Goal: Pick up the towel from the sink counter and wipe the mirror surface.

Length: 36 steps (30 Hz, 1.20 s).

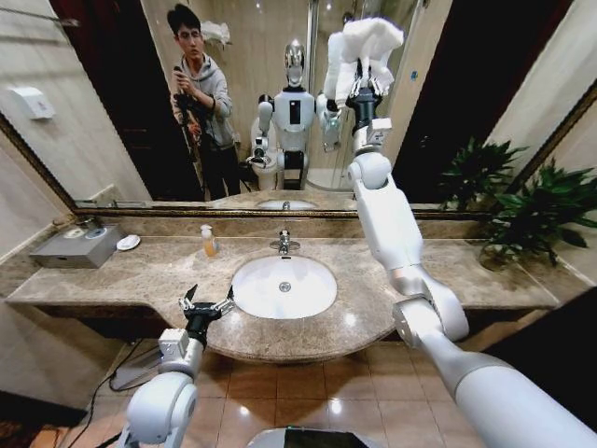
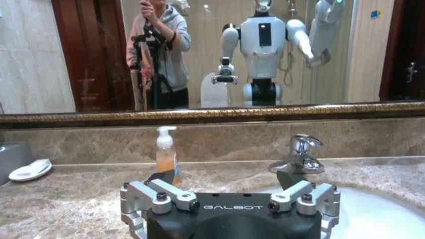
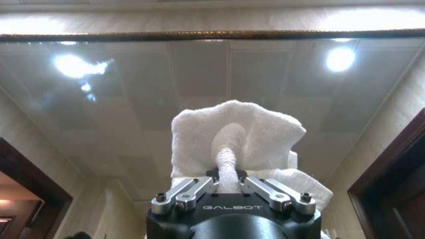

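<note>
Look up at your right gripper (image 1: 365,91). It is raised high in front of the mirror (image 1: 121,103), and its fingers are pinched tight on the towel (image 1: 364,45). The white towel sticks up above the fingers in a soft, rumpled bunch. It sits right at the glass, but you cannot tell if it really touches it. In the right wrist view, the towel (image 3: 256,137) is squeezed into a thin twist where the gripper (image 3: 229,185) holds it, and the rest puffs out above. Behind it the glass shows ceiling lights and the dark top edge of the mirror frame (image 3: 199,36).

Your left gripper (image 1: 207,306) is down low, at the front edge of the counter (image 1: 140,275), just left of the white sink (image 1: 284,287). Its fingers are spread apart and hold nothing. In the left wrist view, that gripper (image 2: 226,181) points across the counter toward the soap bottle (image 2: 166,155) and the shiny tap (image 2: 299,154), which stand near the back wall.

A small white dish (image 1: 128,243) and a gray box (image 1: 76,247) sit at the far left of the counter. A green plant (image 1: 522,210) stands at the far right.
</note>
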Available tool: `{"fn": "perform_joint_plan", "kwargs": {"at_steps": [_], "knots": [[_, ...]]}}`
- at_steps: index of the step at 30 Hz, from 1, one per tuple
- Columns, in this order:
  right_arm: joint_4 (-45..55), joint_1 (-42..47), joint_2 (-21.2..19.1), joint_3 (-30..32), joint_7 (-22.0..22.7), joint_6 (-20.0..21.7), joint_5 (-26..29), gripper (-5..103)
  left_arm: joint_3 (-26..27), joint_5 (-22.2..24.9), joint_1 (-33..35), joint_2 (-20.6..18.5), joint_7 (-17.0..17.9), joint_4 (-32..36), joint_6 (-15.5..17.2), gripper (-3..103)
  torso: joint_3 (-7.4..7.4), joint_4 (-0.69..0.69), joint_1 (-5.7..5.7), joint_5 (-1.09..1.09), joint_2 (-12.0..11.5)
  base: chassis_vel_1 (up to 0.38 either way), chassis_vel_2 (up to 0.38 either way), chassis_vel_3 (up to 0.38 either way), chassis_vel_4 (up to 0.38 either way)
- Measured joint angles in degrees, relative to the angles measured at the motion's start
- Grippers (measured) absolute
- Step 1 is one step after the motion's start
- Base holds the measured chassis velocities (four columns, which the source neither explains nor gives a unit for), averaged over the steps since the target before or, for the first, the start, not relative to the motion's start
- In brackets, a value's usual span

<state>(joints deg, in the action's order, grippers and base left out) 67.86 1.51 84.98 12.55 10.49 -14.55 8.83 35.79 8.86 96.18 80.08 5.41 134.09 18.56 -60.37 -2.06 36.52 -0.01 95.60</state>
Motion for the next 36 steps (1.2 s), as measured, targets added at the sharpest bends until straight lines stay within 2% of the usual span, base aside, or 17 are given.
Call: {"fn": "perform_joint_plan", "kwargs": {"at_steps": [9,12,17,21,24,28,36], "knots": [[0.5,1.3,-1.2,0.1,-0.5,-0.3,0.3,9,0.0,0.0,0.0,0.0,0.0,0.0,0.0,100,0.0,-0.01,-0.02,0.01,0.0,-0.055,0.05,0.08,-0.05],[0.9,1.5,-1.7,0.2,-0.6,-0.3,0.7,9,0.0,0.0,0.0,0.0,0.0,0.0,0.0,100,-0.01,0.04,0.02,0.0,0.0,-0.117,0.111,0.087,-0.113],[2.6,2.4,-2.6,0.3,-0.7,-0.6,1.3,9,0.0,0.0,0.0,0.0,0.0,0.0,0.0,100,-0.01,-0.01,0.04,0.0,0.0,-0.112,0.138,0.122,-0.112],[3.3,3.1,-2.6,1.0,-0.8,-1.5,0.1,9,0.0,0.0,0.0,0.0,0.0,0.0,0.0,100,-0.02,0.01,0.06,0.01,0.0,-0.055,0.063,0.07,-0.037],[1.7,2.7,-1.9,1.8,-0.7,-1.8,-0.8,9,0.0,0.0,0.0,0.0,0.0,0.0,0.0,100,-0.01,0.05,0.01,0.0,0.0,0.0,0.0,0.0,0.0],[-3.0,1.3,0.4,2.8,-1.2,-3.0,-2.5,9,0.0,0.0,0.0,0.0,0.0,0.0,0.0,100,0.0,0.0,-0.02,0.0,0.0,0.0,0.0,0.0,0.0],[-8.3,0.6,5.5,1.3,-5.5,-5.6,-4.0,9,0.0,0.0,0.0,0.0,0.0,0.0,0.0,100,0.01,0.04,-0.02,0.0,0.0,0.0,0.0,0.0,0.0]]}}
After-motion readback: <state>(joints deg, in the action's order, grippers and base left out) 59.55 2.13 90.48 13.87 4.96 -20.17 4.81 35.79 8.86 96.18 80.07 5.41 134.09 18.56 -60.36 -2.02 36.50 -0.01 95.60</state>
